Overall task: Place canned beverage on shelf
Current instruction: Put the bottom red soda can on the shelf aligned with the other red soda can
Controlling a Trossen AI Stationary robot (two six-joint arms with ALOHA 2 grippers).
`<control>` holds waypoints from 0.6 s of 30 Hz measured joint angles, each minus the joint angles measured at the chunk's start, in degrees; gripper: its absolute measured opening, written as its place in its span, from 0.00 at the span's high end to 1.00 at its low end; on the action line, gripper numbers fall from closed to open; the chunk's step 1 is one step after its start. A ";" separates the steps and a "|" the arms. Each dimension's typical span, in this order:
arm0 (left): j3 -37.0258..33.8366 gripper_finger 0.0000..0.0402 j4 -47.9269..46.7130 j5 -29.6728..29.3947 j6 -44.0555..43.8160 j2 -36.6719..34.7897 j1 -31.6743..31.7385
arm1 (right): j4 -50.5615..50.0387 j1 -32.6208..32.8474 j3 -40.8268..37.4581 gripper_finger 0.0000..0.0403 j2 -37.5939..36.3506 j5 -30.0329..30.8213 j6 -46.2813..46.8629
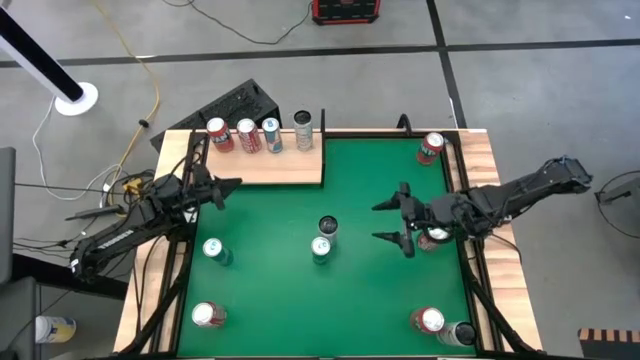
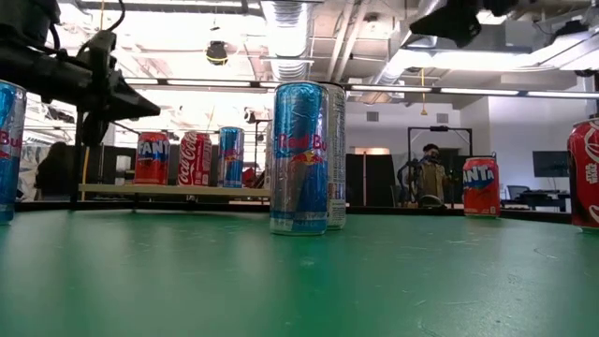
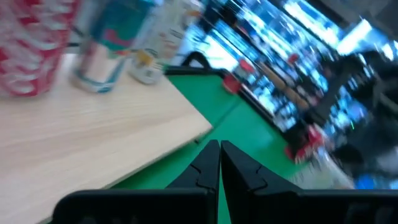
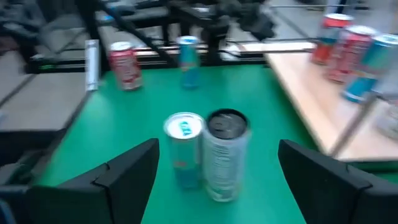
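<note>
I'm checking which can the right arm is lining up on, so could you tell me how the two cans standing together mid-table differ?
The blue can has a pale top with a blue patch; the grey can has a dark top. The blue can is slimmer, the grey can wider. Both stand upright, side by side on the green felt, ahead of the open right gripper.

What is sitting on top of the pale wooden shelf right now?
Four cans stand on the shelf along its far edge: two red cans, a blue-and-white can and a silver can. Nothing covers them from above.
</note>
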 joint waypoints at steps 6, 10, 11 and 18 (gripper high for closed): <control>0.04 1.00 0.21 -1.85 -3.88 0.00 0.02 | -1.55 2.74 -0.09 0.12 -0.09 2.56 3.70; 0.07 1.00 0.13 -5.10 -3.09 0.00 0.00 | -2.90 3.88 -0.09 0.12 0.19 2.56 6.95; 0.07 1.00 0.13 -6.37 -3.51 0.00 0.00 | -2.83 4.21 -0.09 0.12 0.19 2.60 7.70; 0.12 1.00 0.01 -9.81 -6.52 0.02 0.00 | -1.02 4.71 -0.06 0.12 3.23 2.96 10.67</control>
